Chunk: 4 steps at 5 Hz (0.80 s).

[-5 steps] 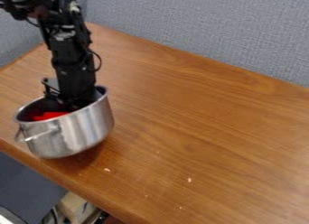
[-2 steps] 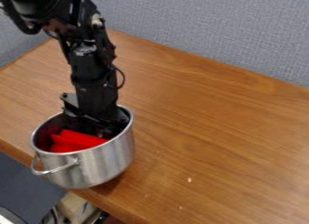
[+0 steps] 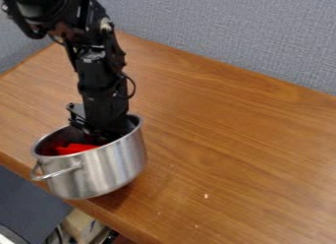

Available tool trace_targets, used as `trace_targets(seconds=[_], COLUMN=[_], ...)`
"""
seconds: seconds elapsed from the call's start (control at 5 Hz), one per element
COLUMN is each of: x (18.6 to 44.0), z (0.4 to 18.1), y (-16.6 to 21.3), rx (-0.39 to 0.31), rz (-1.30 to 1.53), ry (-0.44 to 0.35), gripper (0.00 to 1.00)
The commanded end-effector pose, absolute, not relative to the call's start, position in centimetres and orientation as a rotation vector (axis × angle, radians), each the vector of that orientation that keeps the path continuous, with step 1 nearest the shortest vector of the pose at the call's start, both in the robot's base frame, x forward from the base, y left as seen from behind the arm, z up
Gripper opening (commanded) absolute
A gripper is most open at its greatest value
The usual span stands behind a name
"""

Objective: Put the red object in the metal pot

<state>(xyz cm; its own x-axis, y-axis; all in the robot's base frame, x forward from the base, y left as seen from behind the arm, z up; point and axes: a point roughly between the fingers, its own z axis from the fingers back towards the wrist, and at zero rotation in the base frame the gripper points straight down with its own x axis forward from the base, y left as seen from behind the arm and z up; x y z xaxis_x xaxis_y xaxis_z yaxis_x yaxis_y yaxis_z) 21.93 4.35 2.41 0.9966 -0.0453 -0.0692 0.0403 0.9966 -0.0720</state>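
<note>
The metal pot (image 3: 98,171) stands near the table's front left edge, shiny, with its wire handle toward the lower left. The red object (image 3: 62,147) lies inside it, showing on the pot's left side. My gripper (image 3: 105,128) points straight down into the pot at its far right side, beside or on the red object. The fingertips are sunk below the rim, so their spacing and any grip are hidden.
The pot stands on a wooden table (image 3: 223,120), whose front edge (image 3: 157,223) runs diagonally just left of and below it. A blue-grey wall (image 3: 250,31) closes off the back.
Since a second ago, the arm and the pot have shifted together to the right and toward the camera. Over the last half second they have stayed put, and less of the red object shows.
</note>
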Motion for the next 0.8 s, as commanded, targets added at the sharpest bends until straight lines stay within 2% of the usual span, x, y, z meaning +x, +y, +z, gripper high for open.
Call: trace_targets(seconds=[0.0, 0.2, 0.6], x=[22.1, 22.6, 22.1], z=[2.1, 2.2, 3.3], y=[3.3, 2.7, 3.5], rx=[-0.101, -0.108, -0.111], rz=[0.005, 0.040, 0.028], ry=[0.087, 0.087, 0.091], gripper=[1.00, 1.00, 1.00])
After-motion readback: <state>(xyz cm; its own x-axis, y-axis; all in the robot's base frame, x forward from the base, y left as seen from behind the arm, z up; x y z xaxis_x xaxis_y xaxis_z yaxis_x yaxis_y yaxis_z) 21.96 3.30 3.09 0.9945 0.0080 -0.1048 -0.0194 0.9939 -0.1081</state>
